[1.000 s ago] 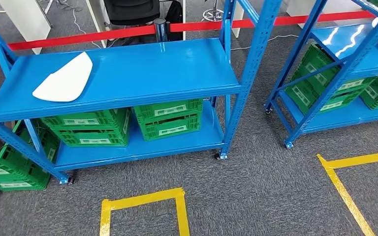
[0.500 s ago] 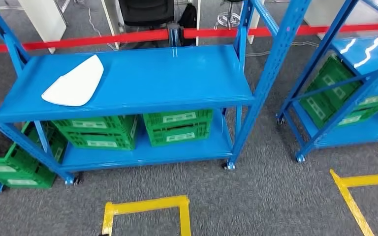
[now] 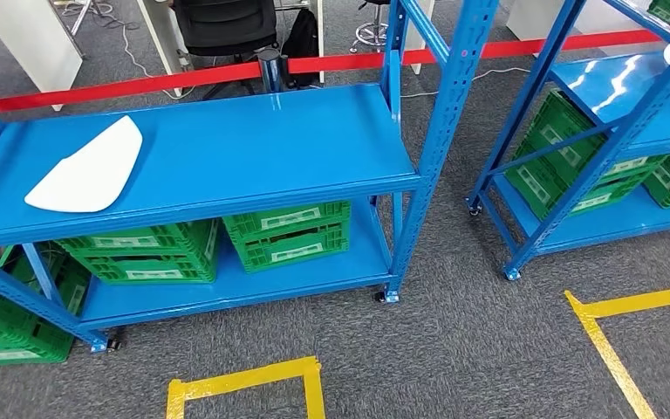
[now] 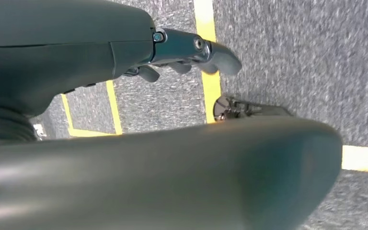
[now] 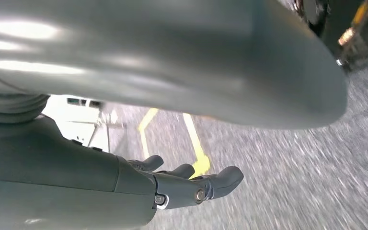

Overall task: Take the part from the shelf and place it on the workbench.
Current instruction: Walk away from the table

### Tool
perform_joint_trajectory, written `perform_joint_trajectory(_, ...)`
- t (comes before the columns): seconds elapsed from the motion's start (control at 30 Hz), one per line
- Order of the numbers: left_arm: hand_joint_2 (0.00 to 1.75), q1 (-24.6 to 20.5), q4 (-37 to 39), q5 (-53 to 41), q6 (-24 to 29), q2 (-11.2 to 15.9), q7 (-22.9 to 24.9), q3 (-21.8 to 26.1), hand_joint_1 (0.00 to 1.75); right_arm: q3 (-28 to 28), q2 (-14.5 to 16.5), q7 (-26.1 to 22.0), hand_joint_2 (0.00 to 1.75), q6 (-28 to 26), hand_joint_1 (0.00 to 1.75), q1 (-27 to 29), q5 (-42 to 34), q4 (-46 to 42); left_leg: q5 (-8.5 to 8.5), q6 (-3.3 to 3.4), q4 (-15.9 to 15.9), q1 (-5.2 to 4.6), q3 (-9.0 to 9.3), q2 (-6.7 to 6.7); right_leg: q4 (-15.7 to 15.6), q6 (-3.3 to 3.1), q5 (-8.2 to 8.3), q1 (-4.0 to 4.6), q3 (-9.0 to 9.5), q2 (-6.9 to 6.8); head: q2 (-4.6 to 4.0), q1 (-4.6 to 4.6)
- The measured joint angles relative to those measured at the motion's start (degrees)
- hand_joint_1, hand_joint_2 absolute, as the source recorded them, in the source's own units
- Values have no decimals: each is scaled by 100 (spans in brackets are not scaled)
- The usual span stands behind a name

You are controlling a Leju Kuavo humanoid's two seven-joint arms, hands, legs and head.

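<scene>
My left hand (image 4: 191, 52) hangs down at my side and holds nothing, its fingers (image 4: 223, 57) stretched out and slightly apart. My right hand (image 5: 187, 184) hangs the same way, fingers (image 5: 225, 178) extended, nothing in it.

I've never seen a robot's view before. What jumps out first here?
Bright blue shelving spans the head view, with a flat white part lying alone at the left end of the top shelf. Green crates sit on the lower shelf, and yellow tape marks a square on the grey carpet in front.

2 blue shelves (image 3: 227, 140), 2 white parts (image 3: 87, 168) — approx 8 green crates (image 3: 288, 234).
</scene>
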Motion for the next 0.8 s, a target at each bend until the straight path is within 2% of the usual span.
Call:
perform_joint_trajectory(0.07,0,-7,-1,15,3,-6,-2,-7,0,43,-8,-29,0,-70,0,-6,19,0,-8,28,-36,10,55,-51,-10,67,-44,-6,27,-41,0,4)
perform_joint_trajectory(0.13,0,-5,1,27,9,-13,0,-11,0,71,-15,-17,0,-108,0,-17,24,0,12,69,-85,51,141,-109,151,142,-174,-16,6,-52,0,20)
perform_joint_trajectory(0.17,0,-6,1,32,11,-16,2,-13,0,83,-16,-3,0,-121,0,-24,27,0,25,86,-105,74,177,-135,394,180,-318,-32,-95,-46,0,50)
perform_joint_trajectory(0.23,0,-6,2,43,15,-12,14,-15,0,115,-11,29,0,-137,0,-29,33,0,21,105,-106,76,183,-187,1104,241,-650,-81,-461,-38,0,121)
perform_joint_trajectory(0.27,0,-4,2,48,17,-13,30,-17,0,133,-10,43,0,-142,0,-30,35,0,12,107,-105,78,186,-224,1404,265,-734,-108,-638,-38,0,147)
perform_joint_trajectory(0.3,0,-1,2,53,23,-14,53,-20,0,152,-11,51,0,-145,0,-28,35,0,1,103,-104,81,194,-266,1524,284,-700,-128,-739,-38,0,162)
perform_joint_trajectory(0.33,0,1,2,56,34,-16,74,-22,0,165,-11,59,0,-149,0,-24,35,0,-11,93,-103,86,208,-315,1427,296,-548,-146,-742,-36,0,181)
perform_joint_trajectory(0.37,0,1,2,58,48,-19,91,-24,0,175,-12,61,0,-151,0,-20,35,0,-23,79,-103,92,228,-367,1124,300,-312,-160,-648,-21,0,202)
perform_joint_trajectory(0.4,0,1,2,59,62,-21,102,-25,0,184,-13,62,0,-154,0,-15,34,1,-37,61,-103,98,244,-414,723,295,-77,-173,-510,30,0,226)
perform_joint_trajectory(0.43,0,-2,1,60,74,-22,103,-26,0,194,-13,64,0,-160,0,-12,34,1,-52,35,-99,93,253,-454,375,281,92,-172,-373,92,0,248)
perform_joint_trajectory(0.47,0,-3,1,62,80,-23,104,-26,0,204,-14,63,0,-169,0,-15,34,2,-60,4,-97,93,251,-483,141,257,188,-167,-271,140,0,265)
perform_joint_trajectory(0.5,0,-2,1,66,84,-23,104,-27,0,214,-14,65,0,-179,0,-24,34,2,-63,-30,-97,96,242,-502,37,226,213,-153,-220,175,0,271)
perform_joint_trajectory(0.57,0,4,1,77,88,-24,104,-29,0,229,-14,83,0,-209,0,-54,41,2,-54,-109,-115,116,231,-529,13,144,228,-128,-183,141,0,262)
perform_joint_trajectory(0.63,0,5,2,87,95,-24,103,-31,0,253,-14,107,0,-231,0,-69,52,1,-135,-161,-3,124,161,-428,-59,52,261,-136,-140,78,0,231)
perform_joint_trajectory(0.67,0,0,2,91,97,-25,102,-31,0,267,-14,112,0,-238,0,-69,56,1,-256,-175,211,121,49,-339,-99,10,275,-143,-119,39,0,195)
perform_joint_trajectory(0.73,0,-10,1,97,96,-28,102,-33,0,297,-16,121,0,-246,0,-53,57,2,-583,-193,925,123,-316,-189,-123,-42,275,-132,-109,-22,0,116)
perform_joint_trajectory(0.77,0,-9,1,98,93,-30,102,-34,0,307,-16,133,0,-246,0,-46,54,2,-700,-203,1271,128,-496,-168,-122,-52,273,-123,-112,-48,0,95)
perform_joint_trajectory(0.8,0,-1,1,98,87,-30,101,-36,0,314,-16,153,0,-242,0,-41,42,2,-729,-209,1469,130,-601,-159,-121,-55,269,-118,-113,-65,0,87)
